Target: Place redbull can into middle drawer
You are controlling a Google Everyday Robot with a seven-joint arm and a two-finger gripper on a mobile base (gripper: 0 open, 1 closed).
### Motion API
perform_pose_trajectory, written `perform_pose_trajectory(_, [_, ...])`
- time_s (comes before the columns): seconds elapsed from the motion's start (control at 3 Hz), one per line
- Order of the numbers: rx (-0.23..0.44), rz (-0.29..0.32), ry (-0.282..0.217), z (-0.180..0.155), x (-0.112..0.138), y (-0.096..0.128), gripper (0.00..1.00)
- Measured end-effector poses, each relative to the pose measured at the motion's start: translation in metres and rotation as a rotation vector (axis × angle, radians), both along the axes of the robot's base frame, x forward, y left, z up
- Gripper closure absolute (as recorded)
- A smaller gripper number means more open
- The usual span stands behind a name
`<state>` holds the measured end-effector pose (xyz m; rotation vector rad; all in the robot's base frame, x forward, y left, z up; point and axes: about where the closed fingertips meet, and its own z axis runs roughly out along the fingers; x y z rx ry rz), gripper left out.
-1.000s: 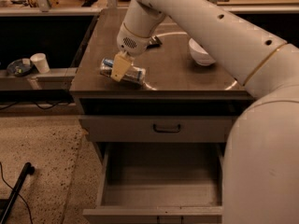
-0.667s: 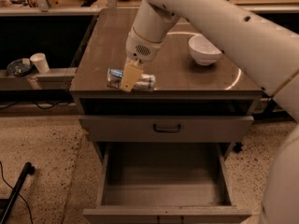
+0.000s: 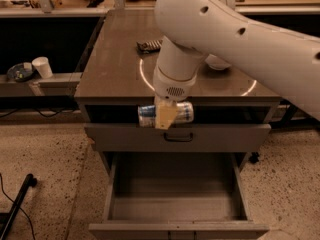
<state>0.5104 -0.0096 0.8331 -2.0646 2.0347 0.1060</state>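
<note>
My gripper (image 3: 165, 115) is shut on the redbull can (image 3: 148, 115), a slim silver-and-blue can held lying sideways. It hangs just past the cabinet's front edge, in front of the closed upper drawer front (image 3: 125, 138) with its dark handle (image 3: 178, 137). The middle drawer (image 3: 175, 196) stands pulled open below, wide and grey with a bare flat floor. The can is well above that floor. My white arm (image 3: 240, 29) crosses the top right of the view.
A dark snack bar wrapper (image 3: 150, 45) lies on the cabinet top (image 3: 115, 69). A white bowl (image 3: 219, 62) is mostly hidden behind my arm. A white cup (image 3: 42, 67) stands on a low shelf at left. A black pole (image 3: 17, 204) lies on the floor at lower left.
My gripper has carried the can from the cabinet top forward and down past the front edge, to in front of the upper drawer. The view has stayed the same.
</note>
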Motion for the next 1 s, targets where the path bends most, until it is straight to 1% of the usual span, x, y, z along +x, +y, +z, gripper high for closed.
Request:
perform_pose_trajectory(0.33, [-0.071, 0.012, 0.070, -0.048, -0.024, -0.015, 1.00])
perform_pose_trajectory(0.67, [-0.002, -0.016, 0.060, -0.085, -0.003, -0.009, 1.00])
perform_pose_trajectory(1.0, [0.071, -0.064, 0.108, -0.168, -0.009, -0.005, 1.00])
